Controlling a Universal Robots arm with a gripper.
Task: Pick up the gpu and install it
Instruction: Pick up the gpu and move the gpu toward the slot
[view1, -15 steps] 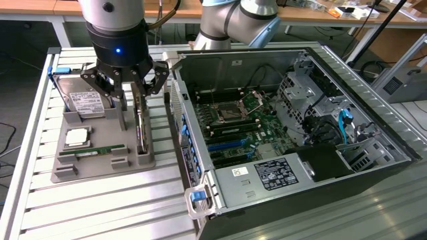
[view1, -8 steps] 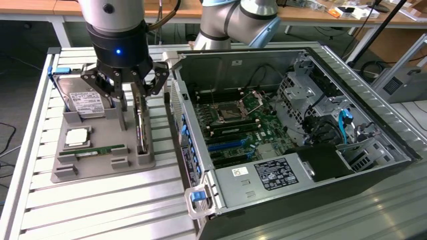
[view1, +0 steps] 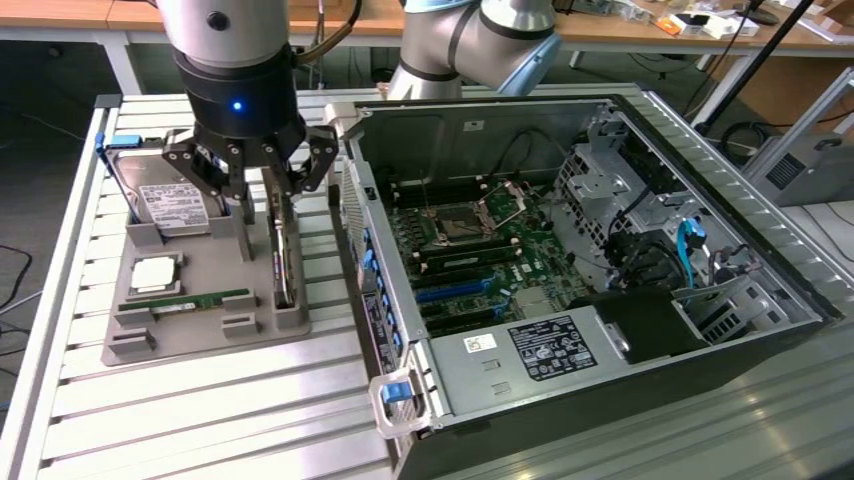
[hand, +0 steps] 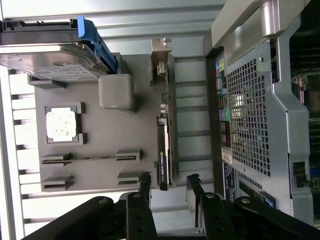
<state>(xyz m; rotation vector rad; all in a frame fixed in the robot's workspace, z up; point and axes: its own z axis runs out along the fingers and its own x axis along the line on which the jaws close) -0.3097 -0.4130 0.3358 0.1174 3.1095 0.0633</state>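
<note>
Gripper (hand: 169, 181) (partly open) apparently straddles gpu (hand: 164, 150) edge.

You can't see the gpu's (view1: 280, 272) far end in the exterior view: the gripper (view1: 274, 190) covers it, plus part of the hard drive (view1: 163, 205). The arm (view1: 240, 50) runs off the top edge. In the wrist view, the frame edges crop the hard drive, gripper body and PC case (hand: 260, 110). The label (hand: 163, 167) on the gpu is too small to read.
</note>
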